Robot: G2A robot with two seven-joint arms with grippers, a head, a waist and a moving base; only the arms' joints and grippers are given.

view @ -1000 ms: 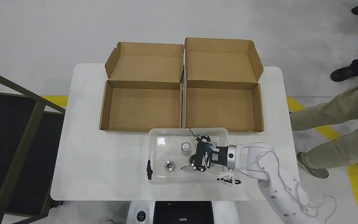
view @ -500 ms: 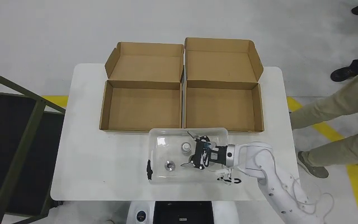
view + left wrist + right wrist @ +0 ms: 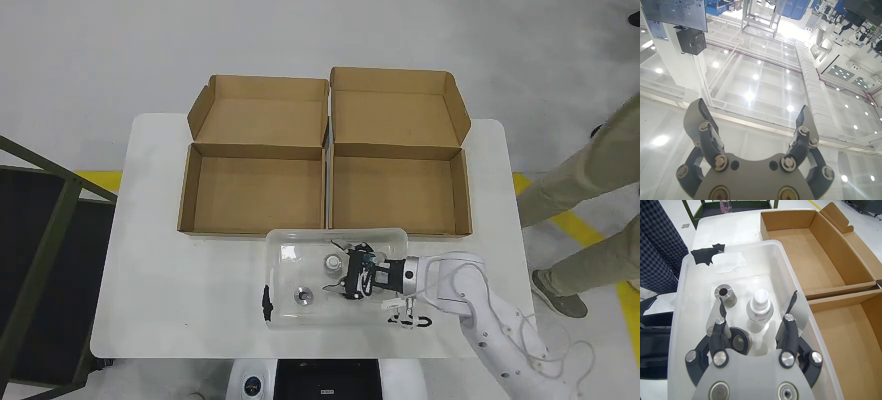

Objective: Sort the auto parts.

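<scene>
A clear plastic bin (image 3: pixel 280 248) (image 3: pixel 789 262) at the table's front holds a small clear bottle with a white cap (image 3: pixel 760 306) (image 3: pixel 330 263), a metal cylinder with a bore (image 3: pixel 725 295) (image 3: pixel 303 296) and a ring-shaped bearing (image 3: pixel 739 341). My right gripper (image 3: pixel 758 303) (image 3: pixel 347 278) hangs open inside the bin, its fingers on either side of the bottle and not touching it. The bearing lies under its palm. My left gripper (image 3: pixel 753 113) is open, holds nothing and points up at a ceiling.
Two open cardboard boxes (image 3: pixel 252 190) (image 3: pixel 398 192) stand side by side behind the bin, both bare inside. Black tape and a white label (image 3: pixel 728 261) stick on the bin's end wall. A person's legs (image 3: pixel 590 200) are at the table's right side.
My right gripper has crept a little to the left inside the bin, toward the bottle. The person at the right has shifted.
</scene>
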